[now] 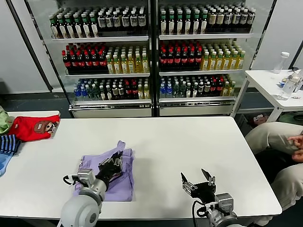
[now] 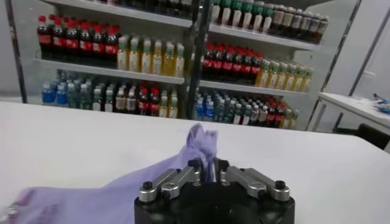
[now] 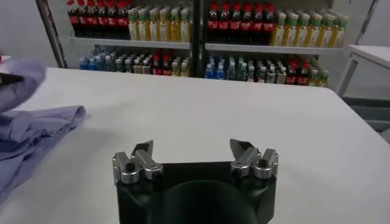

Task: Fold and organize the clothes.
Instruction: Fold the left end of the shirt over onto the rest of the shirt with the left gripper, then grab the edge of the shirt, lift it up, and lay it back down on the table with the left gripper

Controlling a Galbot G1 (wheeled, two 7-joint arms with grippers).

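Left pincer (image 1: 115,163): over the lavender T-shirt (image 1: 124,182), fingers close together with a raised peak of the cloth between them; the wrist view shows the fabric standing up in the narrow gap. Whether the fingers grip the cloth or have begun to let it go cannot be told.

Right pincer (image 1: 198,181): spread wide, holding nothing, low above bare tabletop (image 1: 189,142) near the front edge, well apart from the shirt.

Lavender T-shirt: partly folded, lying on the tabletop left of centre, close to the front edge. Long axis runs roughly from the front edge toward the back, tilted slightly rightward. The lifted corner rises at its far end.

Governing relation: the shirt lies directly beneath and ahead of the left pincer; from the right pincer it lies off to the left. The left arm is clearly the nearer, so the next fold likely falls to it.

Other stock: red garment (image 1: 34,127) and striped cloth (image 1: 9,144) at the tabletop's far left; bottle shelves (image 1: 151,56) behind.
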